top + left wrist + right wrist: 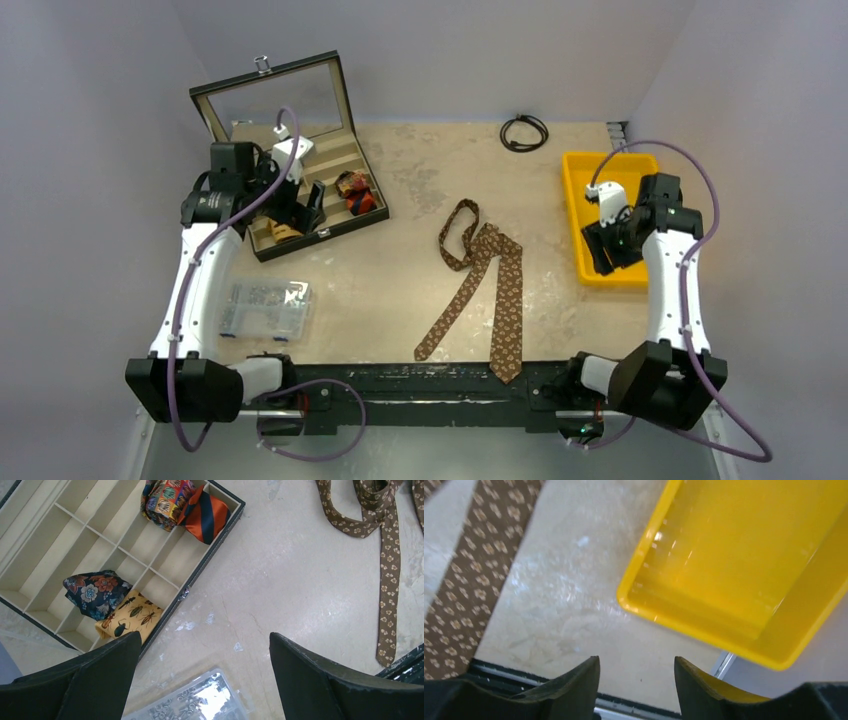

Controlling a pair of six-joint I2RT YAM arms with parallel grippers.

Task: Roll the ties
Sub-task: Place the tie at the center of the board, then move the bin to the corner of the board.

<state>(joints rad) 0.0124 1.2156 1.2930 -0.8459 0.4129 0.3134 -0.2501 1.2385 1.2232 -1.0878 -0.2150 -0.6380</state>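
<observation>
- Table (400, 290): worn beige top, with the arms mounted at the near edge.
- Divided case (325, 232): placed at the far-left corner with its lid open. Most compartments are bare.
- Yellow bin (734, 570): set along the right edge, nothing seen inside.
- Brown tie (505, 300): laid unrolled mid-table, folded into a loose loop at its far end. Both ends run back to the near edge, and the wide end overlaps the black rail.
- Left gripper (204, 645): held over the near-left corner of the case, jaws spread wide, nothing held.
- Right gripper (636, 665): held above the near end of the bin, jaws parted, nothing held.
- Clear plastic box (265, 308): near the left edge — not part of the task.
- Rolled ties: four coils are already stowed in the case — orange-black striped tie (205, 515), multicolour tie (165, 500), blue floral tie (92, 592), yellow insect tie (127, 617).
- Black cable (524, 132): at the far edge.
- Step judged: the brown tie is not yet approached, and neither gripper is near it.
- Next move, judged: one end is to be pinched and the loop flattened before coiling. The other arm is likely needed to pin the cloth.
</observation>
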